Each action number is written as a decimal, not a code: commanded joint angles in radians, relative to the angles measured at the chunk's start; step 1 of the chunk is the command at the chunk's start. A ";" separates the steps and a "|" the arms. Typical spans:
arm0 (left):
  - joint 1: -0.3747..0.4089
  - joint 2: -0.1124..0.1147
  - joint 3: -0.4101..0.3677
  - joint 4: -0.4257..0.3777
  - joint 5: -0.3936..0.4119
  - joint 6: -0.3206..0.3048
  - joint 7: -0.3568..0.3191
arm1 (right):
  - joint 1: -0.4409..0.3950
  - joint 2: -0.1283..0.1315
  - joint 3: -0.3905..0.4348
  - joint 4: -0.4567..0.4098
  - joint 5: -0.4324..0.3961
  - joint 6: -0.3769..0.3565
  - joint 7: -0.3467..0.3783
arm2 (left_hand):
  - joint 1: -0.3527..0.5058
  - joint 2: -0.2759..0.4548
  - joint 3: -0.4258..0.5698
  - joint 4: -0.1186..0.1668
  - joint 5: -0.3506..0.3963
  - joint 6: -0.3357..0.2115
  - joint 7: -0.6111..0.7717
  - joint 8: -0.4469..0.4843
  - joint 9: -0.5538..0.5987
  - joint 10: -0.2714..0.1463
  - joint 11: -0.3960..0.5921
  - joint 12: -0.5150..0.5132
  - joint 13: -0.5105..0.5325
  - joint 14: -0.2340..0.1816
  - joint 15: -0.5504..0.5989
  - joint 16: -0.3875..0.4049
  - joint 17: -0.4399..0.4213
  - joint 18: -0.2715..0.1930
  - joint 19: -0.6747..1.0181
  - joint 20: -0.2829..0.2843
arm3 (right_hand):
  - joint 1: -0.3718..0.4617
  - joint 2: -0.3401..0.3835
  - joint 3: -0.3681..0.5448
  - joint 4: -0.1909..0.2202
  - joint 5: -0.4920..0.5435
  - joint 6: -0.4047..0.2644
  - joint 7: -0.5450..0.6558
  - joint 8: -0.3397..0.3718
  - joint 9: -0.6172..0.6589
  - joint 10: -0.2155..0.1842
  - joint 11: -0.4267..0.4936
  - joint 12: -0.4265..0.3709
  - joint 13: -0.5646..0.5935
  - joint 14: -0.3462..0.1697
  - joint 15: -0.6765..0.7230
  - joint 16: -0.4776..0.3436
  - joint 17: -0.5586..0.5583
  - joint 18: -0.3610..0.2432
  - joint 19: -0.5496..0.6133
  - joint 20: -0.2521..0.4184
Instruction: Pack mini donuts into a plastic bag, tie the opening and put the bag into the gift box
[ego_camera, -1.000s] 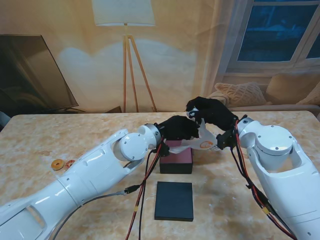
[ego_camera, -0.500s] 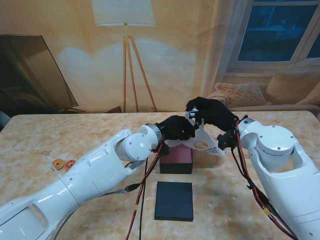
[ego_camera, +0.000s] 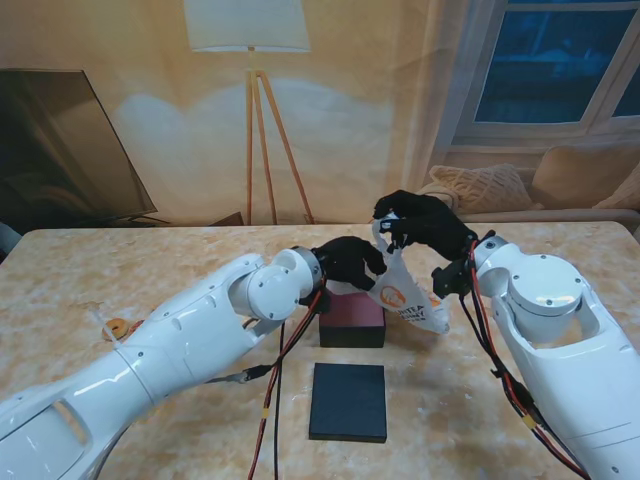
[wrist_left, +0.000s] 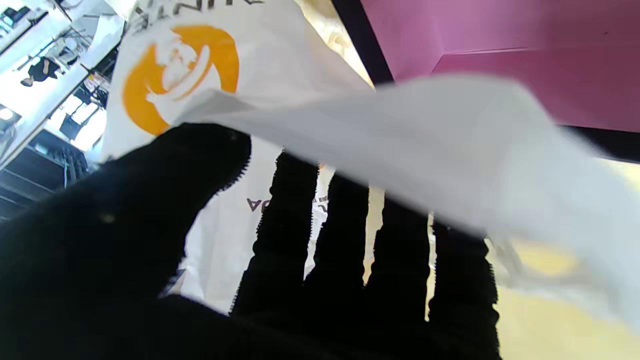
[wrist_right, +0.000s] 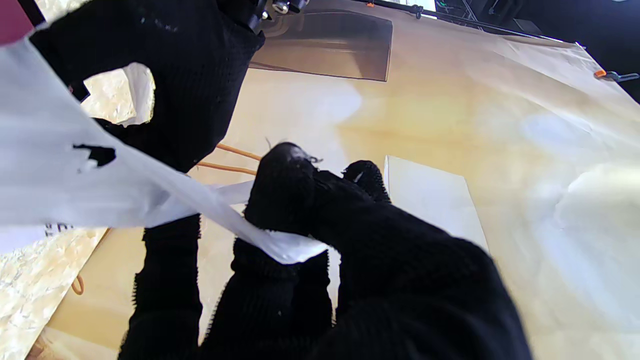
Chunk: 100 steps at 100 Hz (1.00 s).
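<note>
Stand view | right hand (ego_camera: 420, 222) pinches crinkled white plastic bag (ego_camera: 408, 295) | left hand (ego_camera: 350, 262) opens beside it

A white plastic bag with an orange round logo (ego_camera: 404, 297) hangs above the table, its top drawn to a narrow neck. At its seven o'clock sits an open dark gift box with a pink lining (ego_camera: 352, 319); the flat black lid (ego_camera: 348, 401) lies at six o'clock.

The stand camera looks down from above the shoulders onto the counter (ego_camera: 120, 270). Each wrist camera views along its fingers (wrist_left: 345, 240) at close range. All share the plastic bag (ego_camera: 405, 290).
</note>
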<state>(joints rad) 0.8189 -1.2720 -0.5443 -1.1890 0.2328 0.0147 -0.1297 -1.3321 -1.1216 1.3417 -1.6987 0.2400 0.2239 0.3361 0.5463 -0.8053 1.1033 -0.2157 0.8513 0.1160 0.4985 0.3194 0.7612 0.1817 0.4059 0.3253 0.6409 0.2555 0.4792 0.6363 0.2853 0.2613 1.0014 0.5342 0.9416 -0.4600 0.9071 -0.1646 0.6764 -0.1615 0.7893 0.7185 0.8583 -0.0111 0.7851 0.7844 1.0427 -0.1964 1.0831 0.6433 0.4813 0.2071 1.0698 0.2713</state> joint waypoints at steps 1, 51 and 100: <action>-0.007 0.010 0.002 -0.011 0.007 -0.012 -0.014 | -0.011 -0.005 -0.002 0.004 -0.003 -0.006 0.011 | -0.067 -0.056 0.034 -0.001 -0.038 0.017 -0.043 0.008 -0.043 -0.002 -0.013 -0.012 -0.053 0.016 -0.045 -0.005 -0.040 -0.017 -0.036 0.019 | 0.081 0.049 0.038 0.004 -0.004 -0.007 -0.002 0.003 0.024 -0.079 0.059 0.006 0.002 -0.053 0.014 0.005 -0.009 -0.036 -0.009 -0.013; -0.009 0.059 0.002 -0.078 0.008 -0.018 -0.130 | -0.006 0.005 -0.002 0.031 -0.037 -0.050 0.039 | -0.045 0.135 -0.124 0.021 -0.094 0.086 -0.236 0.021 -0.195 0.091 -0.090 -0.015 -0.207 0.055 -0.117 -0.042 -0.149 -0.015 -0.147 0.044 | 0.072 0.044 0.050 0.010 0.005 -0.016 -0.005 0.001 0.033 -0.081 0.064 0.015 0.011 -0.049 0.019 0.010 -0.012 -0.030 -0.011 -0.012; 0.160 0.120 -0.174 -0.330 0.141 0.074 -0.082 | -0.021 0.003 0.009 0.020 -0.034 -0.040 0.027 | 0.263 0.375 -0.471 0.041 -0.069 0.052 -0.100 0.158 -0.173 0.117 -0.018 0.094 -0.184 0.094 0.013 0.082 -0.125 0.006 -0.025 0.127 | 0.063 0.049 0.060 0.016 0.003 -0.012 -0.007 0.003 0.031 -0.089 0.075 0.044 0.010 -0.059 0.054 0.024 -0.012 -0.009 0.010 0.001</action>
<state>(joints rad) 0.9659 -1.1647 -0.7126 -1.4902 0.3936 0.0902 -0.2030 -1.3432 -1.1136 1.3524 -1.6710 0.2032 0.1775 0.3523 0.8120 -0.4504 0.6533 -0.1657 0.7841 0.1857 0.3738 0.4607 0.5968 0.2843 0.3866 0.4096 0.4609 0.3222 0.4770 0.6936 0.1657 0.2649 0.9654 0.6357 0.9416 -0.4600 0.9071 -0.1646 0.6764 -0.1615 0.7893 0.7185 0.8583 -0.0111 0.7852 0.7949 1.0427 -0.1964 1.1071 0.6433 0.4771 0.2073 1.0582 0.2707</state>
